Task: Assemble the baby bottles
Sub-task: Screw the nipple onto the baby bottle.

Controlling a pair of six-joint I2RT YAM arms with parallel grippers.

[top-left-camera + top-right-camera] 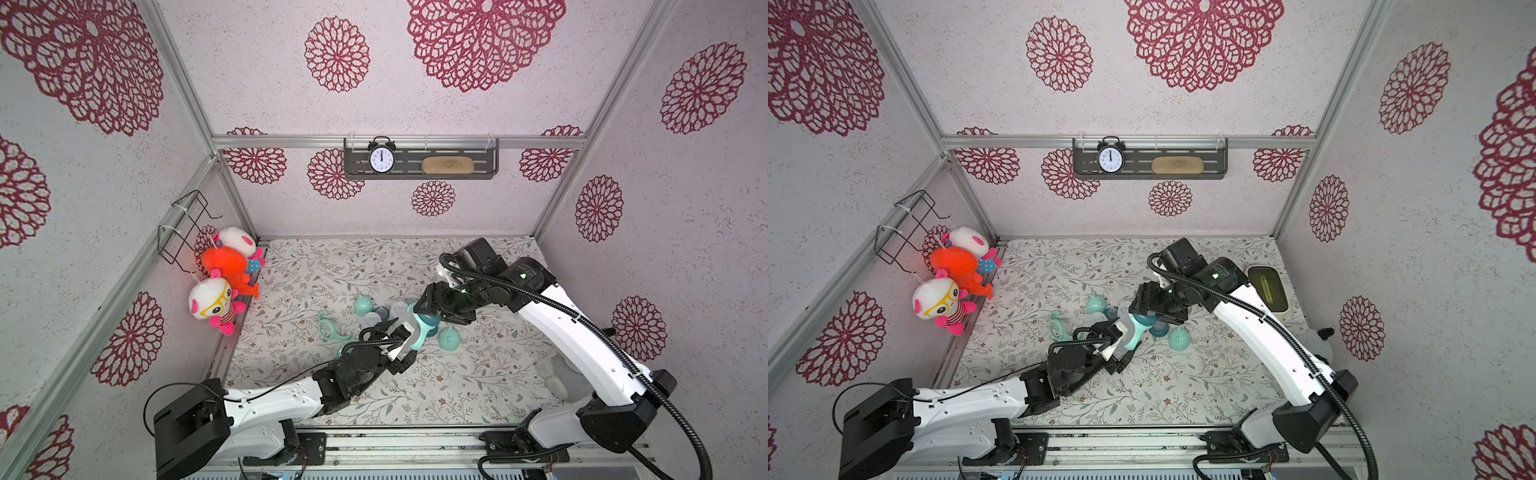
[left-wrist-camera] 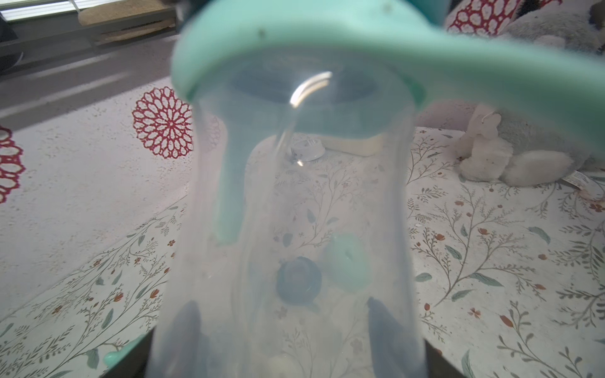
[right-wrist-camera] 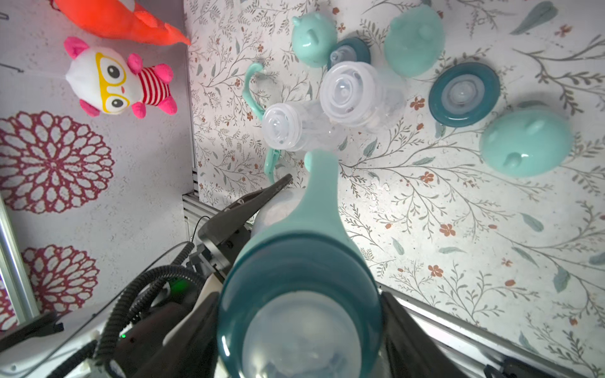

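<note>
One baby bottle, clear with a mint handle ring, is held tilted above the mat. My left gripper is shut on its clear body. My right gripper is shut on the dark teal nipple collar at the bottle's top, one finger on each side. Two more clear bottles stand on the mat. Around them are three mint caps, two loose teal collars and a mint handle.
Plush toys hang at the left wall under a wire basket. A white plush lies at the mat's right edge, and a white box stands at the back right. A clock sits on the wall shelf.
</note>
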